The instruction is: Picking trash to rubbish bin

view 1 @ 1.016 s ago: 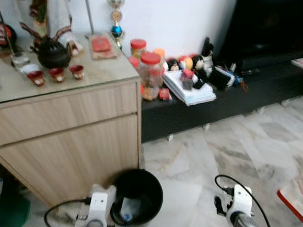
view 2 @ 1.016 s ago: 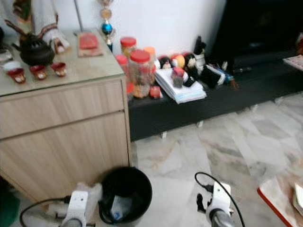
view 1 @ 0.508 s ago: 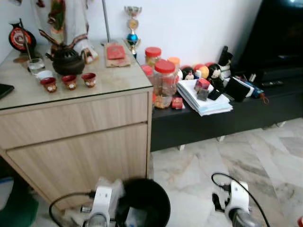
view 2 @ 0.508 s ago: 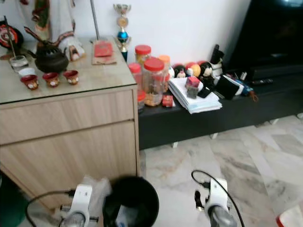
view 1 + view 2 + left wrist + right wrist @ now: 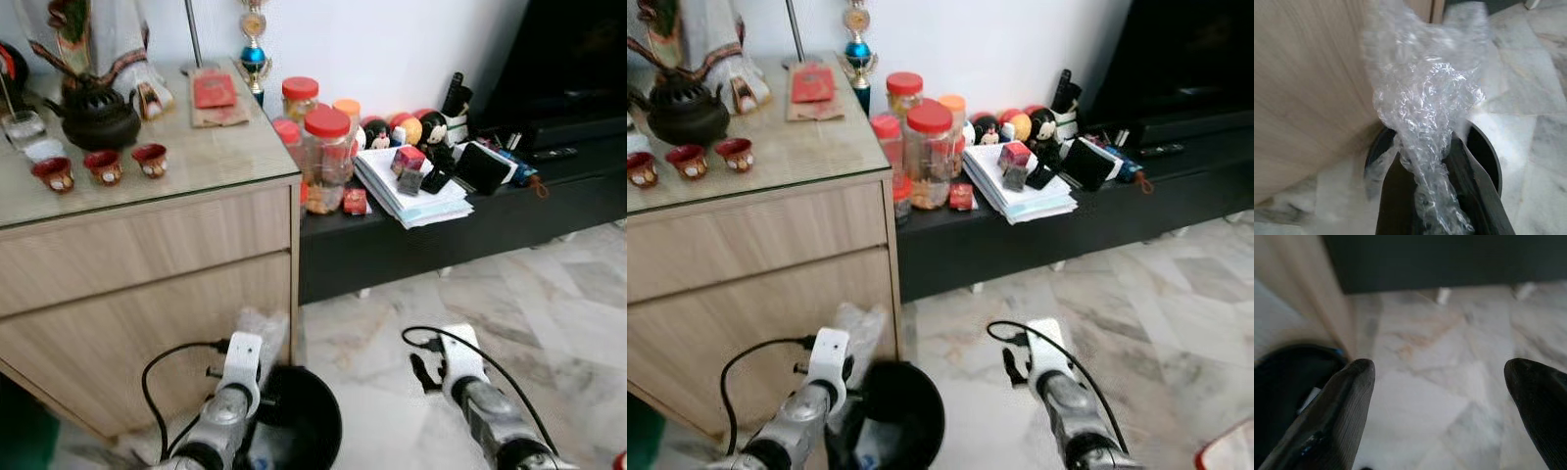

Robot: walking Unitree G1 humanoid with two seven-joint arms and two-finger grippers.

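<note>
Two grippers show low in the head views, above a pale marble floor (image 5: 549, 294). The left gripper (image 5: 1425, 161) has its jaws closed on a crumpled clear plastic wrap (image 5: 1425, 112), which rises past the fingertips as a loose, shiny bunch. In the left wrist view the wrap hangs just over the near rim of a round black rubbish bin (image 5: 1488, 156), and the bin's dark opening lies directly beyond the two black fingers (image 5: 1393, 196). From the head, the wrap (image 5: 263, 328) sits beside the corner of a light wooden cabinet (image 5: 147, 284), with the bin (image 5: 304, 421) just below and slightly toward the robot's right. Some pale scraps lie inside the bin, too blurred to identify.

The right gripper (image 5: 1440, 396) hovers over bare floor with its jaws spread wide and holding nothing; the bin's edge (image 5: 1293, 377) appears to one side of it in the right wrist view. A black cable loops from that wrist.

On the cabinet's glass worktop (image 5: 196, 157) stand a dark teapot (image 5: 95, 117), three small red cups (image 5: 103, 166) and a trophy (image 5: 254, 44). Next to the cabinet, a low black bench (image 5: 470, 225) carries red-lidded jars (image 5: 326, 157), a stack of papers (image 5: 411, 201) and small toys.
</note>
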